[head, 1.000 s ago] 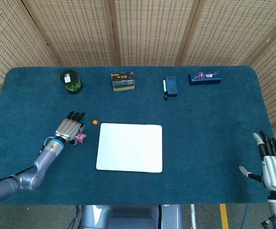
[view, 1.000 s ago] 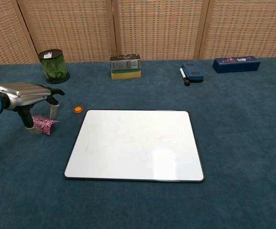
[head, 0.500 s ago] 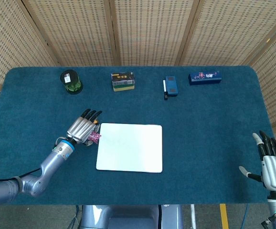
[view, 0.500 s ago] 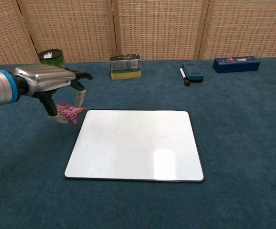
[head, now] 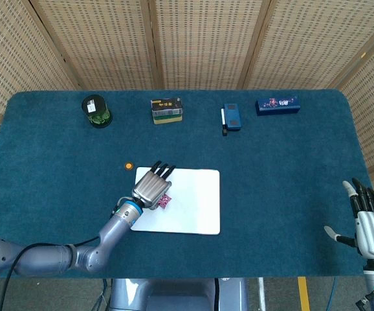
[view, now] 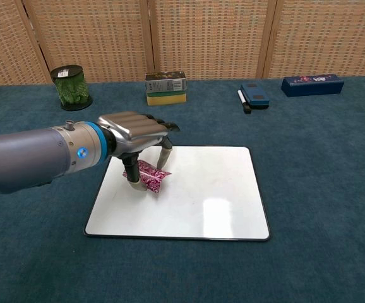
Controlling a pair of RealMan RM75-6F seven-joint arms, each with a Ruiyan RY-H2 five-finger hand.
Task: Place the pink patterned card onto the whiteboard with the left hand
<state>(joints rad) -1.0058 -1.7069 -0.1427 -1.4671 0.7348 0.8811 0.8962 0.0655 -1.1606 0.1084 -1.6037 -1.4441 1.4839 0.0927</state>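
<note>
My left hand hovers over the left part of the whiteboard, palm down. It pinches the pink patterned card between thumb and a finger. The card hangs low over the board; whether it touches the surface I cannot tell. My right hand hovers over the table's near right corner in the head view, fingers spread and holding nothing.
Along the back edge stand a green spool, a small box on a yellow sponge, a marker beside a blue eraser and a blue case. An orange disc lies left of the board.
My left hand has carried the card to the right, from the carpet beside the orange disc to above the whiteboard's left part. The right hand has stayed still.
</note>
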